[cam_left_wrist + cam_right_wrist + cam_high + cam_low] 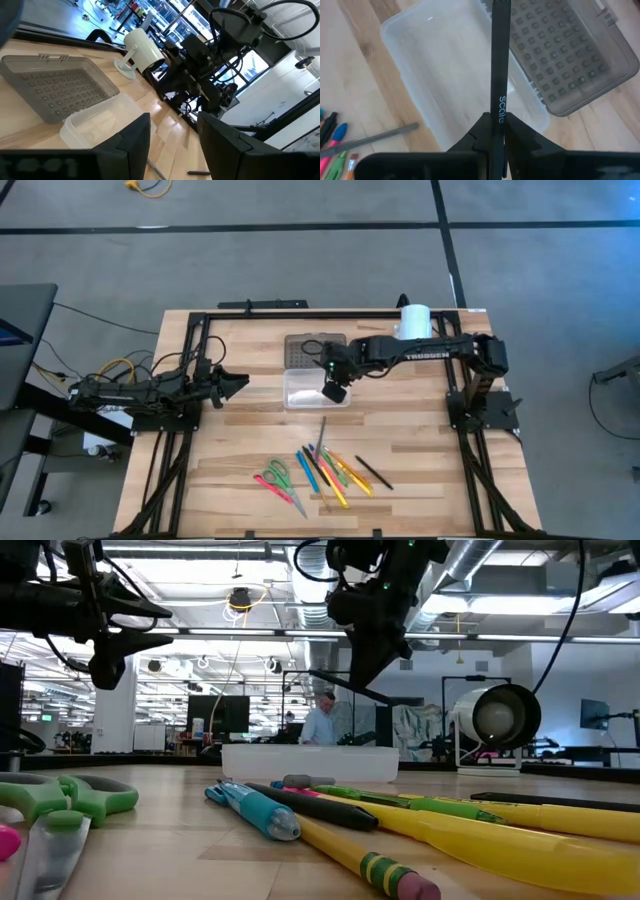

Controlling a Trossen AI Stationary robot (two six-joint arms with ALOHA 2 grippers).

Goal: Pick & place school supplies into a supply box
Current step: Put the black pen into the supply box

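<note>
My right gripper (335, 392) hangs over the clear supply box (315, 392), shut on a thin black pen (500, 55) with white lettering. The box stands open on the table; its dotted grey lid (312, 348) lies flat on its far side. Near the table's near edge lie the green-handled scissors (278, 478), a fan of coloured pens (330, 470), a black marker (372, 472) and a grey pencil (322, 430). My left gripper (235, 385) waits open at the table's left, clear of everything. My right gripper pinches the black pen between its two fingers at the stretch just behind the white lettering (501, 107). The fingers come from above, pointing down. The pen (385, 693) is lifted clear, almost level, above the open box (450, 70).
A white cylinder (415, 320) on a stand sits at the far right, beside the right arm. A dark frame (300, 315) borders the tabletop. Bare wood (240, 435) lies between the box and the row of supplies. A person (320, 722) stands in the room beyond.
</note>
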